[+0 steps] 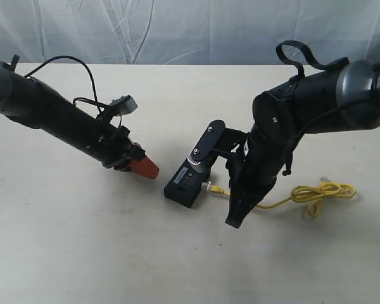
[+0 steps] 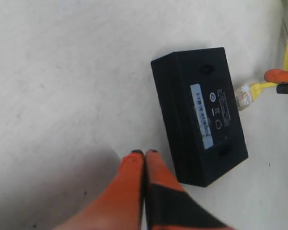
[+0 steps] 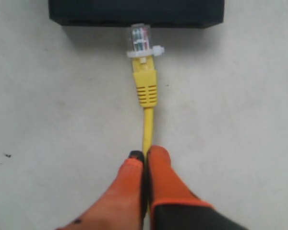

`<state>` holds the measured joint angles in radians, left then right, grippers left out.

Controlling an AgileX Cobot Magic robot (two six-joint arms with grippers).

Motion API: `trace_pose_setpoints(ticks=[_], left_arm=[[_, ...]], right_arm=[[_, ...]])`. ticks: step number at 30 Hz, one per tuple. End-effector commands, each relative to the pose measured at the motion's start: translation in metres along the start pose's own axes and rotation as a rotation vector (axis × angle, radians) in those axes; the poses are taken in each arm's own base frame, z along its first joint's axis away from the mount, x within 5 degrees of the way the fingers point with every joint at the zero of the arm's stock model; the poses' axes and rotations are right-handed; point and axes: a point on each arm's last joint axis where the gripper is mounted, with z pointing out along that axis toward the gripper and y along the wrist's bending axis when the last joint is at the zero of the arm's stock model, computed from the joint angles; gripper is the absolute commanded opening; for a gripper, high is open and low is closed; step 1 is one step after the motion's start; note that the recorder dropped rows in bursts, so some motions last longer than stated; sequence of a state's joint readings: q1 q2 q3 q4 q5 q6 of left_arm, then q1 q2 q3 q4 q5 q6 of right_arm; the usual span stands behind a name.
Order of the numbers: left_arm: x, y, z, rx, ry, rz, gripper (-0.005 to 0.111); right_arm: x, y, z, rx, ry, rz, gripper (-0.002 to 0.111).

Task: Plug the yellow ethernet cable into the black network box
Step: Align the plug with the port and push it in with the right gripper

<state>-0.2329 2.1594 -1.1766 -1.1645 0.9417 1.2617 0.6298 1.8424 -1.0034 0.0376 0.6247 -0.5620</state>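
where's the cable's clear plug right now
Exterior view, near centre: the clear plug is at the black network box's right side, with the right hand pinching the yellow cable behind it.

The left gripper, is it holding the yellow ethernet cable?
No, the left gripper is shut on nothing beside the black network box; the yellow ethernet cable sits in the right gripper.

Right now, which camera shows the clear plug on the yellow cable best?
The right wrist view: the clear plug sits large, its tip at the black network box. The left wrist view shows it small beside the box; the exterior view, only a speck.
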Motion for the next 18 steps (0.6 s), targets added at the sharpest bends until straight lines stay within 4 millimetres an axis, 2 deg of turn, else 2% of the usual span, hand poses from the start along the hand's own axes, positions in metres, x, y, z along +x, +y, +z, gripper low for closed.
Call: trace_pose_setpoints(ticks=[1, 5, 10, 13, 18], left_arm=[[-0.005, -0.003, -0.001, 0.035, -0.041, 0.005, 0.000], [-0.005, -0.002, 0.001, 0.032, -0.039, 0.005, 0.000], [-0.007, -0.012, 0.017, 0.042, -0.041, 0.029, 0.000], [-0.008, -0.013, 0.019, 0.030, -0.041, 0.033, 0.000], [-0.008, -0.012, 0.019, 0.020, -0.042, 0.034, 0.000]], right_arm=[[-0.001, -0.001, 0.000, 0.014, -0.015, 0.010, -0.001], [0.002, 0.000, 0.000, 0.000, 0.015, 0.012, -0.001], [0.001, 0.000, 0.000, 0.006, 0.005, 0.012, -0.001], [0.001, -0.001, 0.000, 0.008, 0.004, 0.015, -0.001], [0.004, -0.002, 0.020, 0.005, 0.060, 0.016, -0.001]])
